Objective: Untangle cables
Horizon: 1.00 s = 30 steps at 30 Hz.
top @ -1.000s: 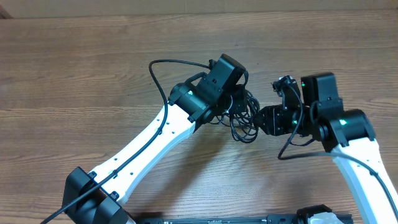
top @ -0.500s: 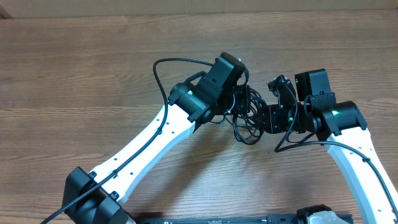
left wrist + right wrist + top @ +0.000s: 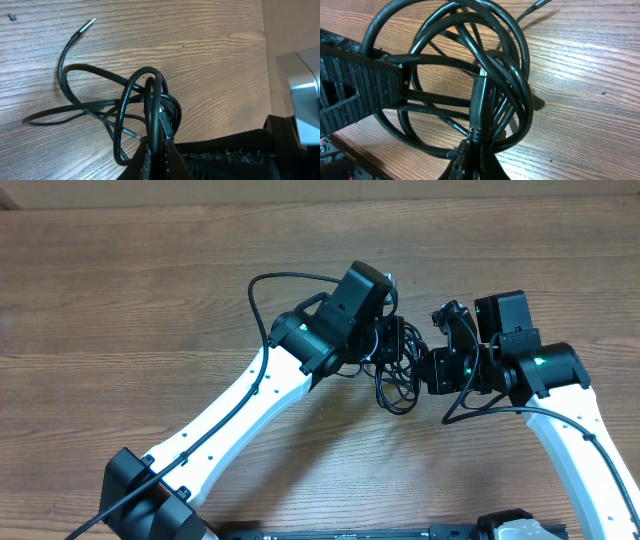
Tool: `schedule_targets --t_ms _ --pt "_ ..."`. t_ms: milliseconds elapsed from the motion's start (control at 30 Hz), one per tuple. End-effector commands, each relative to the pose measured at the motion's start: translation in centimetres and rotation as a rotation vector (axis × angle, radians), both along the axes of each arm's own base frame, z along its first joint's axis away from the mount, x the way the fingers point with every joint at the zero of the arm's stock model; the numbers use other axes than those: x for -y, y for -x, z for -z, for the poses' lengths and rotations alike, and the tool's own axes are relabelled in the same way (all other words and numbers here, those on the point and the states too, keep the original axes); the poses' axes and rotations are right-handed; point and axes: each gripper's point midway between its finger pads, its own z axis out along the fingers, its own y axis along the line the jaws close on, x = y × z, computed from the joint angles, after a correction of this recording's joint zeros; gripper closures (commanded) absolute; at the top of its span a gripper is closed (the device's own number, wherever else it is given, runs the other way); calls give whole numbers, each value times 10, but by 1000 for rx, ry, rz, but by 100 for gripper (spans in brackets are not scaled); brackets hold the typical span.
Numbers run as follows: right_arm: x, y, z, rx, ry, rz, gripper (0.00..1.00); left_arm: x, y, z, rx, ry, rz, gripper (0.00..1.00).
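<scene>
So held up above the wooden desk [image 3: 120, 300], the cables [image 3: 396, 375] are one loose tangle about midway between the far and near edges, a bit toward the right edge, right between my two arms. Both sides are on it: my left pincer [image 3: 156, 159] is clamped shut on a couple of loops, and my right pincer [image 3: 474, 161] is closed on a bunch of strands from the other side. I'd call this the grab-and-pull-apart step. Next move probably wants a slow spread so the loops slide instead of cinching. Overhead hides both grips under my wrists. The left wrist view shows a loose silver-tipped end [image 3: 89, 23] hanging above the wood, and the right wrist view shows a plug [image 3: 479, 107] buried in the tangle.
</scene>
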Motion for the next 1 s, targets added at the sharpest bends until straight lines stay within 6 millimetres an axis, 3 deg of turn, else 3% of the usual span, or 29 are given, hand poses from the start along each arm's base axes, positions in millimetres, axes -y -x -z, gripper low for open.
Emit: schedule_targets --t_ms 0,333,733,967 --pt "-8 -1 -9 14 -41 -23 96 -3 -1 -2 21 -10 6 96" --pt "-12 1 -29 58 -81 -17 96 -48 -14 22 24 -224 -187 96" --pt "0 -3 -26 43 -38 73 96 -53 -14 24 11 -242 -221 96" --pt "0 -3 -26 45 -39 73 52 -46 -10 23 6 -219 -178 96"
